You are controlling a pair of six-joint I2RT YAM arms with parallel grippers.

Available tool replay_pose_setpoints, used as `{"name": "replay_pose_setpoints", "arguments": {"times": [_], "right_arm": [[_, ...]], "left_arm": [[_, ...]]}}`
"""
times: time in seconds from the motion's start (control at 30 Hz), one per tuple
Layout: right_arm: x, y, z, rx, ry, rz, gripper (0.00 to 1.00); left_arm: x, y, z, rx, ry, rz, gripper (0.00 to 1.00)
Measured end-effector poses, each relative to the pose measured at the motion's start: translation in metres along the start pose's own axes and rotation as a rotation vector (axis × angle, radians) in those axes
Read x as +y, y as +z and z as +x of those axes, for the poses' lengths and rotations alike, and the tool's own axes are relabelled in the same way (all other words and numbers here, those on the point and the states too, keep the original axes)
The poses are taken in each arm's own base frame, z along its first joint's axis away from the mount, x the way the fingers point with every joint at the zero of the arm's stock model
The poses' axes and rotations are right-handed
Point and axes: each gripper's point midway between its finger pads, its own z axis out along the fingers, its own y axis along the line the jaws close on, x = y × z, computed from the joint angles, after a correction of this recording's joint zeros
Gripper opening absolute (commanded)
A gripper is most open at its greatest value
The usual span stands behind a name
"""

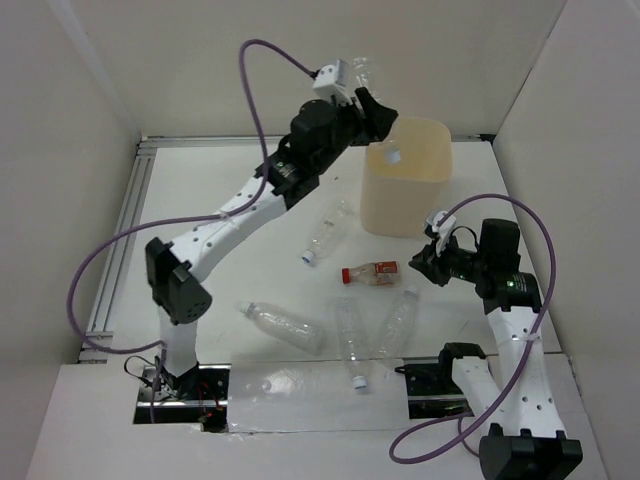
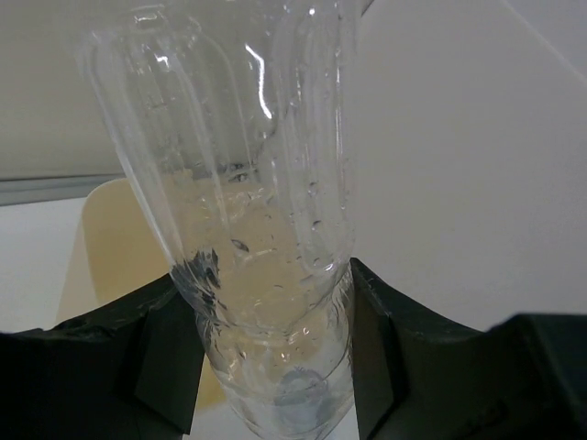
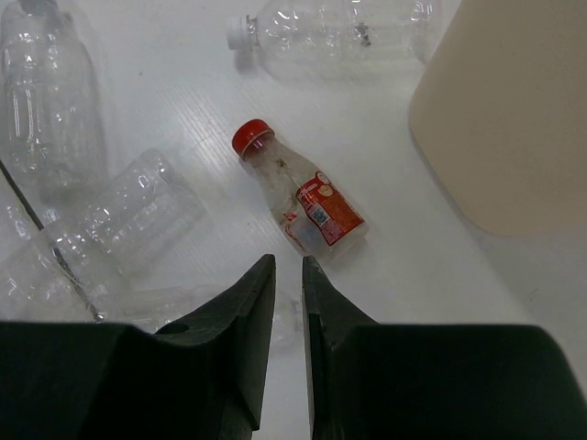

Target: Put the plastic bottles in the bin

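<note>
The held bottle's white cap [image 1: 393, 156] is over the bin; left fingers [image 2: 165, 367] grip a bottle [image 2: 266, 229], right fingers [image 3: 243, 321] closed.

The gripper [image 3: 288, 266] is hanging at the bottom centre of the frame, its two dark fingers sitting almost together with only a thin gap and nothing between them. Just above it, a red-capped bottle [image 3: 307, 202] is lying on the white table [image 3: 174, 87], cap pointing to the upper left. The beige bin [image 3: 504, 119] is filling the upper right. A white-capped bottle [image 3: 339, 32] is lying along the top edge, and clear bottles [image 3: 128, 215] are lying at the left.
</note>
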Motion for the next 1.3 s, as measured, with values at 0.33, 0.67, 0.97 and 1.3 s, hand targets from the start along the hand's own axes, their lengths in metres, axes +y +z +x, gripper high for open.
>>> {"name": "replay_pose_setpoints", "arguments": {"times": [0.33,0.67,0.97,1.3], "right_arm": [[0.001,-0.005,-0.003,-0.012,-0.045,0.02,0.86],[0.003,0.002,0.01,0.003,-0.196,-0.036,0.92],[-0.002,0.042,0.062,0.087,-0.402,-0.247,0.95],[0.017,0.106,0.101,0.234,-0.583,-0.471,0.97]], "left_arm": [[0.026,0.077,0.082,-0.022,0.177,-0.15,0.98],[0.03,0.076,0.076,-0.024,0.251,-0.176,1.0],[0.056,-0.092,0.046,0.159,0.176,-0.329,1.0],[0.15,-0.333,0.165,0.492,-0.109,-0.692,1.0]]}}
